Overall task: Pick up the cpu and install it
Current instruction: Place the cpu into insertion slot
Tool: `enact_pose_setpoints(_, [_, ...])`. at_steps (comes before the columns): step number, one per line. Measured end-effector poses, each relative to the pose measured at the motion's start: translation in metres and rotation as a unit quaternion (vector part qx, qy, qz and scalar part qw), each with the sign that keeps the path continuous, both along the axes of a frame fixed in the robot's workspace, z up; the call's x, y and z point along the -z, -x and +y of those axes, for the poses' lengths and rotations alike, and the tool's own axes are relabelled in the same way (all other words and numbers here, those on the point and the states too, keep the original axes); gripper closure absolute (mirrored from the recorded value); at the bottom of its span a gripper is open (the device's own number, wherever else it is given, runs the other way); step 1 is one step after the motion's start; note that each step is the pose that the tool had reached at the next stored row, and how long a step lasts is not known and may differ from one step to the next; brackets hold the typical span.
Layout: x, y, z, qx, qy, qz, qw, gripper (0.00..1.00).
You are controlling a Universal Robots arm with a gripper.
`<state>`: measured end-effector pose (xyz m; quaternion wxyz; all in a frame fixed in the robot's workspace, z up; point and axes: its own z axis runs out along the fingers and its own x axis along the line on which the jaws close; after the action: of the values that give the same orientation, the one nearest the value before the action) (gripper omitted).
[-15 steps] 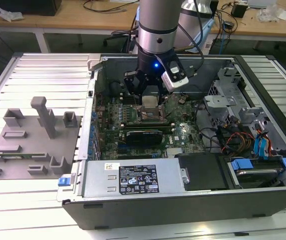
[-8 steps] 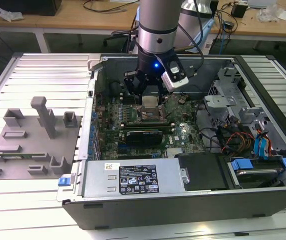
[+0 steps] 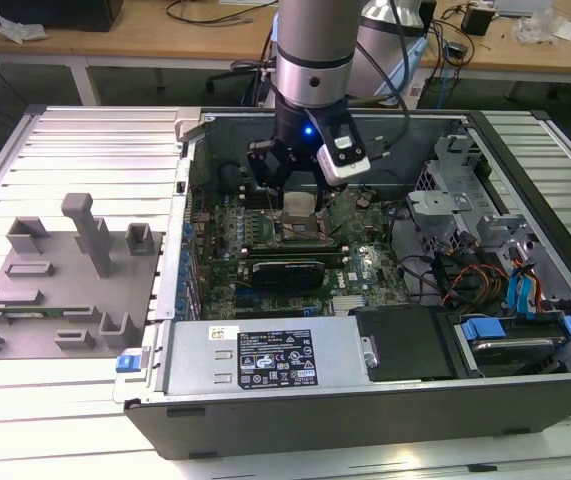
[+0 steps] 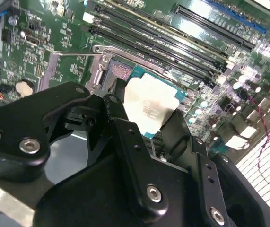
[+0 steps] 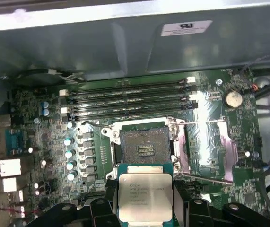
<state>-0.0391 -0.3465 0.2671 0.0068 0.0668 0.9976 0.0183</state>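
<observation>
Gripper (image 4: 146,118) clamps the cpu (image 5: 145,196) above the socket (image 5: 144,146); case (image 3: 365,420) on slatted metal table (image 3: 85,150); wooden benches (image 3: 165,40) behind

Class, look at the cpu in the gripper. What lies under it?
The cpu sits gripped in the gripper above the green motherboard. The open, empty socket shows just past its edge. Whatever lies directly beneath the chip is covered by the chip itself.

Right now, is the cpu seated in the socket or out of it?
Out. The tool grips the cpu clear of the socket, which sits open and empty.
</observation>
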Motion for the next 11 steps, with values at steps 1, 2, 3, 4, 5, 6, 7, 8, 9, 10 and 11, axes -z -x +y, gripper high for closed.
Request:
enact_pose_setpoints(1, [0.0001,0.0,0.0,0.012,0.0,0.0,0.9999,0.45])
enact_pose_setpoints(2, [0.0001,0.0,0.0,0.022,0.0,0.0,0.9997,0.45])
enact_pose_setpoints(3, [0.0002,0.0,0.0,0.03,0.0,0.0,0.9996,0.45])
enact_pose_setpoints(4, [0.0003,0.0,0.0,0.042,0.0,0.0,0.9991,0.45])
enact_pose_setpoints(5, [0.0004,0.0,0.0,0.055,0.0,0.0,0.9985,0.45])
enact_pose_setpoints(6, [0.0005,0.0,0.0,0.062,0.0,0.0,0.9981,0.45])
enact_pose_setpoints(7, [0.0006,0.0,0.0,0.069,0.0,0.0,0.9976,0.45])
enact_pose_setpoints(8, [0.0008,0.0,0.0,0.081,0.0,0.0,0.9967,0.45])
enact_pose_setpoints(9, [0.001,0.0,0.0,0.092,0.0,0.0,0.9958,0.45])
enact_pose_setpoints(10, [0.0011,0.0,0.0,0.098,0.0,0.0,0.9951,0.45])
enact_pose_setpoints(11, [0.0013,0.0,0.0,0.106,0.0,0.0,0.9944,0.45])
